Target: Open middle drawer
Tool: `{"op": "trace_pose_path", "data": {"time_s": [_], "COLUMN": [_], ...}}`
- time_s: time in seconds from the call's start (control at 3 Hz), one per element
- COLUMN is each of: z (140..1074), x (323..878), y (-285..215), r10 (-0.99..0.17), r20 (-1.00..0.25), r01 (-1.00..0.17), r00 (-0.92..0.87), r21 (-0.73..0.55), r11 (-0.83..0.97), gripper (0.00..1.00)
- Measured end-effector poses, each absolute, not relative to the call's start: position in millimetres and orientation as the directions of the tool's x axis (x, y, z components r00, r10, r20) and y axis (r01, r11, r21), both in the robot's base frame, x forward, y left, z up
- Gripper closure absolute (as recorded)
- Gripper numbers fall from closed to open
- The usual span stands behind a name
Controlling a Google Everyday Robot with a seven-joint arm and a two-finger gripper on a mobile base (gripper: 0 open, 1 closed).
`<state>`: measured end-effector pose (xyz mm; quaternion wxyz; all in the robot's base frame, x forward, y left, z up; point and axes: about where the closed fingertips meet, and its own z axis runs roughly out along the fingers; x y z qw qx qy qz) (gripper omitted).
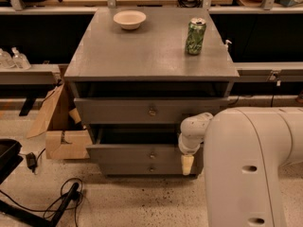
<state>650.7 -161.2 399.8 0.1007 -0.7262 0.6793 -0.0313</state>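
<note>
The grey cabinet (142, 56) has three drawers. The middle drawer (128, 153) stands pulled out a little, with a dark gap above its front and a small round knob (152, 155) at its centre. The top drawer (118, 111) also sticks out slightly under the cabinet top. The bottom drawer (128, 168) sits just under the middle one. My gripper (187, 163) hangs from the white arm (251, 164) at the right end of the middle drawer's front, to the right of the knob and apart from it.
A white bowl (129, 19) and a green can (195, 36) stand on the cabinet top. An open cardboard box (59, 126) sits left of the cabinet. Black cables (61, 200) lie on the floor at the front left. Benches run behind.
</note>
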Motion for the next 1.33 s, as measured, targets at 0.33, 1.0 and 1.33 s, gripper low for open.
{"op": "trace_pose_path", "data": {"time_s": [0.33, 1.0, 1.33], "z": [398, 417, 421], "x": [641, 587, 587], "y": [-158, -155, -155], "r10": [-0.997, -0.998, -0.998], "r20": [-0.051, 0.043, 0.043], "r01": [-0.989, -0.998, -0.998], "r00": [0.058, -0.039, -0.039], "r21": [-0.142, -0.043, -0.043], "r11": [-0.051, 0.037, 0.037], "gripper": [0.18, 0.72, 0.97]}}
